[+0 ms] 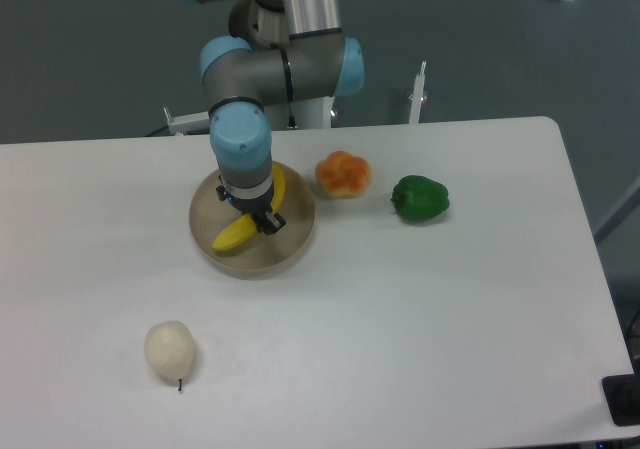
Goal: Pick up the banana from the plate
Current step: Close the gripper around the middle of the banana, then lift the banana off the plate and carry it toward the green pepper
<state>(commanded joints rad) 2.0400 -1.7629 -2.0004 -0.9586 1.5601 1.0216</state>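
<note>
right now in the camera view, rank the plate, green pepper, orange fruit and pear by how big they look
1. plate, clearly largest
2. pear, though it lies nearer the camera
3. green pepper and orange fruit look about alike, so I won't rank them

No readable text, seemingly.

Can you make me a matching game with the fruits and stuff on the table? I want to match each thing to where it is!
Things:
1. banana
2. pear
3. green pepper
4. orange fruit

Places:
A. between the plate and the pepper
B. alone near the front left of the table
C. on the plate, under the gripper
D. farthest to the right

Pairs: 1-C, 2-B, 3-D, 4-A
</note>
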